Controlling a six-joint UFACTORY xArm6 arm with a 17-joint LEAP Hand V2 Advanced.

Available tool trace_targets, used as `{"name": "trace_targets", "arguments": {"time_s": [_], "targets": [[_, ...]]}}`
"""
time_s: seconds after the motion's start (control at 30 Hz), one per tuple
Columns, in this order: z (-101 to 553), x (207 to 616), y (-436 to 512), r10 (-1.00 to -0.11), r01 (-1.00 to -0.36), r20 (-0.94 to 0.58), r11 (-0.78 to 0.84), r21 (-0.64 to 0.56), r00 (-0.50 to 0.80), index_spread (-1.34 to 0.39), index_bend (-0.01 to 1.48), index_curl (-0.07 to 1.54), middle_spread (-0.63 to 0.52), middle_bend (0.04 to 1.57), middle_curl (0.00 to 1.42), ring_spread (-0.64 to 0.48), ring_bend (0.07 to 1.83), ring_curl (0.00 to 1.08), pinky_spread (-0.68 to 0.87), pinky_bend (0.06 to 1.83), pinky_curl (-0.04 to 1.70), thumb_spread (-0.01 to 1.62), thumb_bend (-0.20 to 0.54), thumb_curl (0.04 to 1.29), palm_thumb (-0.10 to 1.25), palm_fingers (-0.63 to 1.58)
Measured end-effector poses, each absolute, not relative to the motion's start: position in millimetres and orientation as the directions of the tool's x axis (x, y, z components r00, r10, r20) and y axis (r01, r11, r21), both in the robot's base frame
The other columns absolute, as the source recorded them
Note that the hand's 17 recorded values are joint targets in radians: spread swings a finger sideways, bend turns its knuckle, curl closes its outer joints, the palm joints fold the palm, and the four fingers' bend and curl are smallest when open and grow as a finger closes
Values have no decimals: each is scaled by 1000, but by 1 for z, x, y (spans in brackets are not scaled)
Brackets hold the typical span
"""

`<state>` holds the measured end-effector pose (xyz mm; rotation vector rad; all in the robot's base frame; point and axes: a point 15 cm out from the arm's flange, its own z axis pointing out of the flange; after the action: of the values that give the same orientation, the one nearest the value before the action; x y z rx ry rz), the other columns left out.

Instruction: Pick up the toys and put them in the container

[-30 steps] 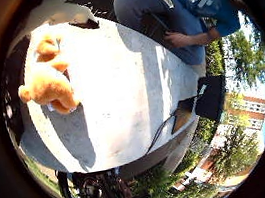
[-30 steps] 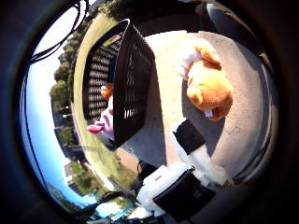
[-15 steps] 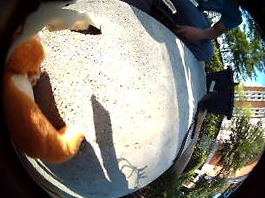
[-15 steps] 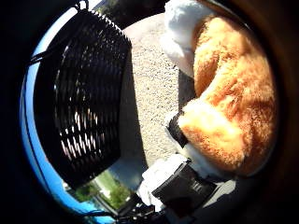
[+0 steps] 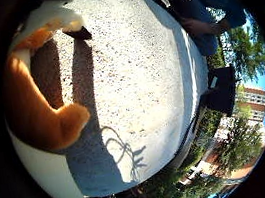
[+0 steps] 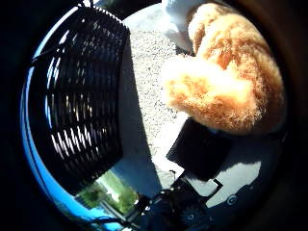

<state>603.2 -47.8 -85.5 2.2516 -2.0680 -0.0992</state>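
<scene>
A fluffy orange plush toy [image 6: 226, 91] lies on the grey speckled table [image 5: 141, 87] and fills much of the thumb side view, so it is very close under my palm. A white soft piece [image 6: 175, 17] touches its far end; whether it belongs to the toy I cannot tell. My right hand [image 6: 211, 159] is open, with a black-tipped finger resting on the table right beside the plush. The black mesh container [image 6: 77, 106] stands on the table a short gap away from the toy. Its inside is hidden.
A seated person [image 5: 201, 22] is at the table's far side, not touching the toys. A black object [image 5: 222, 90] sits at the table's edge. The hand's shadow [image 5: 123, 151] falls on the surface beside the plush. Trees and a building lie beyond.
The camera has dropped closer: the plush and the container have grown from small to filling the views. The black-tipped finger now sits beside the plush.
</scene>
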Motion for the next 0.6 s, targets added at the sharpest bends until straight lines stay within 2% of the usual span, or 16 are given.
{"name": "trace_targets", "arguments": {"time_s": [0.17,0.33,0.6], "targets": [[-70,587,-44,-996,-980,-1,-90,179,91,-548,496,239,-122,1124,853,-17,1396,661,255,1474,589,1022,25,589,983,1080],[-47,563,-36,-995,-954,-15,-99,283,99,-696,593,267,-154,1174,928,-47,1447,693,211,1512,639,1040,15,657,1023,1015],[54,519,-19,-987,-882,-51,-156,445,150,-861,660,304,-176,1212,1000,-65,1505,714,181,1557,693,1068,-14,722,1007,944]]}}
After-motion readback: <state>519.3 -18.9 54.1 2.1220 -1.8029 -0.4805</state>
